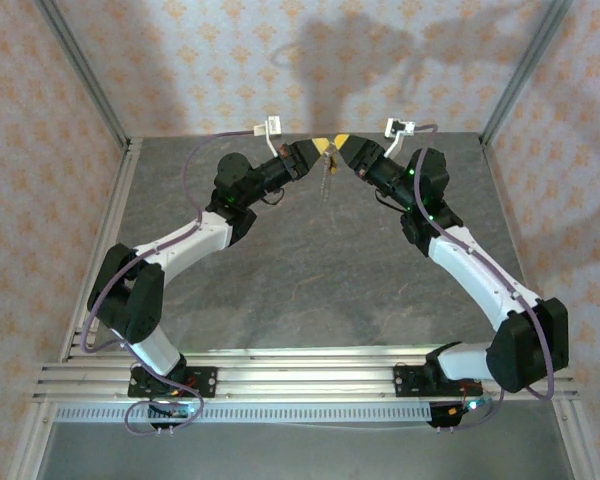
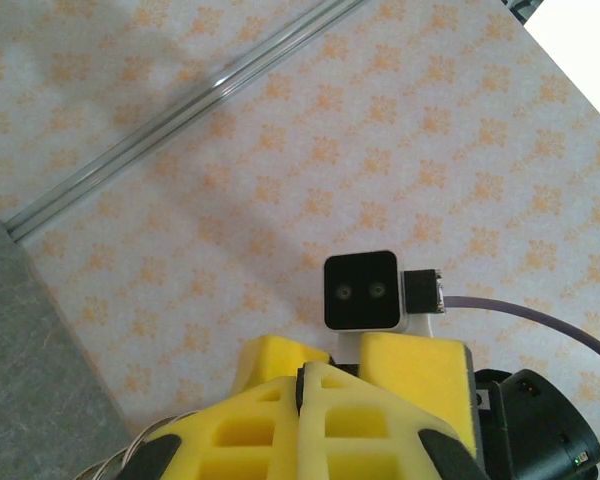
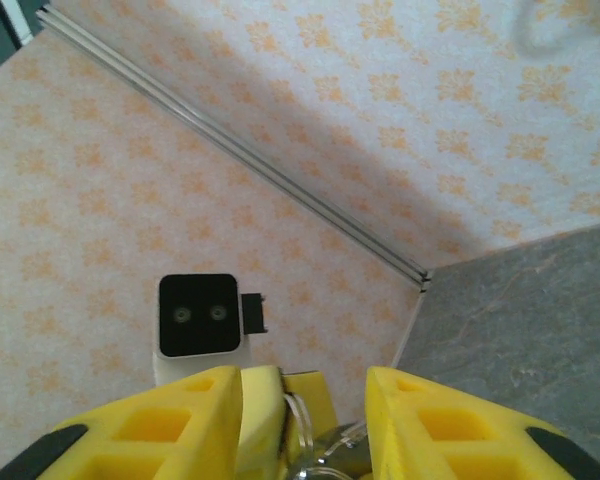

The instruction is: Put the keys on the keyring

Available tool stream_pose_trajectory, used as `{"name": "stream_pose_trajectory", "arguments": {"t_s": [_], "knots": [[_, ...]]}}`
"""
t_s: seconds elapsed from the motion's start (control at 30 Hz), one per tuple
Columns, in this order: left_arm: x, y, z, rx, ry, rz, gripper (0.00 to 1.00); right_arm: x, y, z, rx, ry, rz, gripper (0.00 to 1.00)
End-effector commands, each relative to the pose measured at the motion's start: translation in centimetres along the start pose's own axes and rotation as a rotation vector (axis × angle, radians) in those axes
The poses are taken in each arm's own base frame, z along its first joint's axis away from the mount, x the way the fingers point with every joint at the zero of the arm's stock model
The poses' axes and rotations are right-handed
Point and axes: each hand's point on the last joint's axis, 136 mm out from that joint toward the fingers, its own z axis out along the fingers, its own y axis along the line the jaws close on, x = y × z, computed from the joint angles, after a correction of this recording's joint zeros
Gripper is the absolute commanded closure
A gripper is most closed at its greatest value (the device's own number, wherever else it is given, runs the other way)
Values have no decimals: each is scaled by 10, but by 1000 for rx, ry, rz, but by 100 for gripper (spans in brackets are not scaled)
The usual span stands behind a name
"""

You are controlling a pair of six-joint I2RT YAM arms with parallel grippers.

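The left arm (image 1: 180, 245) runs in the top view from its base at 7 o'clock up toward 12 o'clock of the table (image 1: 310, 290). The left gripper (image 1: 320, 151) points to the right at the far edge. In its own wrist view its two yellow fingers (image 2: 340, 400) are pressed together, with only a seam between them. Whether anything is nipped in that seam I cannot tell. At 7 o'clock of that view, thin grey wire loops (image 2: 140, 450) show just beside the fingers.

The keyring (image 1: 327, 178) hangs at 12 o'clock of the table, straight down toward 6 o'clock from the spot where the two grippers' tips meet. In the top view it is too small to tell keys from ring, or to see which gripper bears it.

The right gripper (image 1: 344, 149) points to the left, tip to tip with the left one. In the right wrist view its fingers (image 3: 210, 395) stand apart, and wallpaper (image 3: 350, 390) shows through the gap. The left gripper's yellow tip lies between them, against the finger at 7 o'clock. A curve of the keyring sits just to the right of that tip, at 6 o'clock. The left wrist camera (image 3: 198, 315) faces this way at 9 o'clock. The right arm (image 1: 480, 280) runs back to its base at 5 o'clock of the top view.
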Motion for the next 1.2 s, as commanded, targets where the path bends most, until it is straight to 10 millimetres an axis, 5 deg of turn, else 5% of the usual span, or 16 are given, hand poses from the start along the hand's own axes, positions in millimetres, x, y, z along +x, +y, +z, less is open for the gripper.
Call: {"name": "stream_pose_trajectory", "arguments": {"t_s": [0.0, 0.73, 1.17], "knots": [[-15, -40, -3, 98, -53, 46, 100, -7, 18, 1, -85, -9, -13, 65], [-15, -39, 1, 98, -53, 40, 100, 13, 8, 4, -89, 50, 7, 90], [-15, -37, 2, 94, -52, 39, 100, 20, 7, 8, -85, 68, 11, 82]]}}
